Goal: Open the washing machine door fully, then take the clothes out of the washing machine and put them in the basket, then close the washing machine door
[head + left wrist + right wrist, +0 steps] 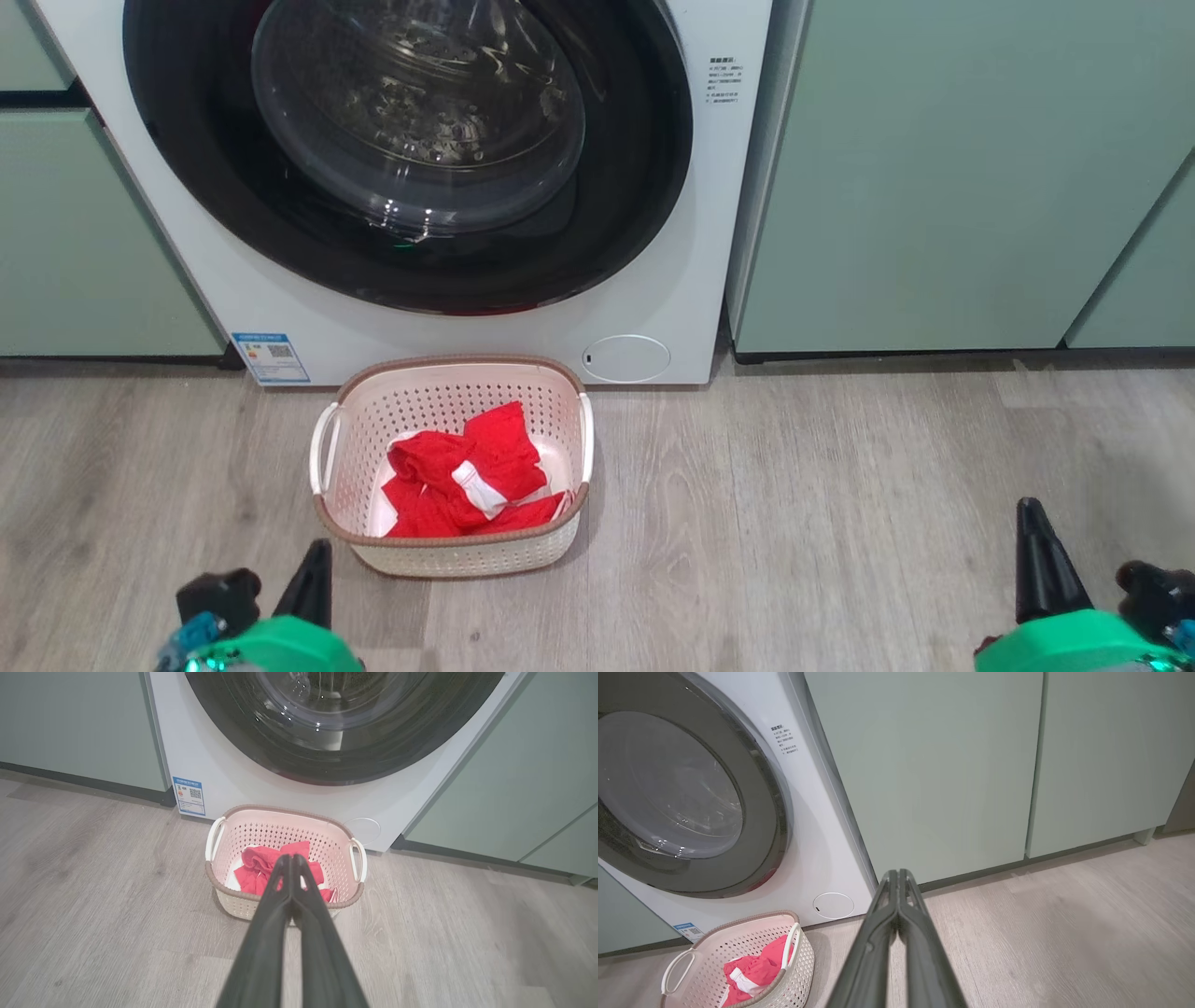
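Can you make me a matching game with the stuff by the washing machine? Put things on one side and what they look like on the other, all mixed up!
Things:
1. door
2. clothes
3. basket
4. hatch

What they look like:
A. red and white, lying in a heap
B. cream with holes and a brown edge, standing on the floor
C. big and round, black around a clear window, shut
D. small, round and white, low on the washer's front

Right pairs: 1-C, 2-A, 3-B, 4-D
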You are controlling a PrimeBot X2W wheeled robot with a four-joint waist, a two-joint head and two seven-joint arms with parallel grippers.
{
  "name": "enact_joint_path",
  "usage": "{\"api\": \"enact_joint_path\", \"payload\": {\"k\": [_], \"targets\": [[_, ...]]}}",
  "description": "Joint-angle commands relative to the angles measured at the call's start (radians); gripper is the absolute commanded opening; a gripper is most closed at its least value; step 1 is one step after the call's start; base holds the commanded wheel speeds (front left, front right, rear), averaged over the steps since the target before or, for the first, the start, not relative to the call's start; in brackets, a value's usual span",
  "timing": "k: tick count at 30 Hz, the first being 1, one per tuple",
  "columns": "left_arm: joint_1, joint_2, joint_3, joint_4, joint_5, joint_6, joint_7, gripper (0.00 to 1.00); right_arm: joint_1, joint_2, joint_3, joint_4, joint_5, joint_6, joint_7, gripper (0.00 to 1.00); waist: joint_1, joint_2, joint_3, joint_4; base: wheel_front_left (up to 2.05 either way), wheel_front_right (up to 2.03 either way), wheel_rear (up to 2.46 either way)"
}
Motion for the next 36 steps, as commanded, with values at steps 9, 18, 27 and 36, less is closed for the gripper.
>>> {"api": "enact_joint_path", "payload": {"k": [9,18,27,36], "targets": [[-0.053,0.005,0.015,-0.065,-0.120,-0.001,0.030,0.00,-0.045,-0.001,-0.006,-0.042,0.124,0.000,0.033,0.00,0.0000,-0.0001,0.005,0.000,0.00,0.00,0.00],[-0.054,0.001,0.021,-0.089,-0.206,-0.001,0.053,0.00,-0.052,-0.001,-0.008,-0.047,0.212,0.000,0.056,0.00,0.0000,-0.0001,0.010,-0.001,0.00,0.00,0.00],[-0.054,-0.003,0.028,-0.116,-0.302,-0.002,0.079,0.00,-0.060,-0.001,-0.011,-0.053,0.312,0.000,0.083,0.00,0.0000,-0.0001,0.015,-0.001,0.00,0.00,0.00],[-0.055,-0.008,0.035,-0.142,-0.398,-0.002,0.105,0.00,-0.068,-0.001,-0.014,-0.058,0.411,0.000,0.109,0.00,0.0000,-0.0001,0.020,-0.002,0.00,0.00,0.00]]}}
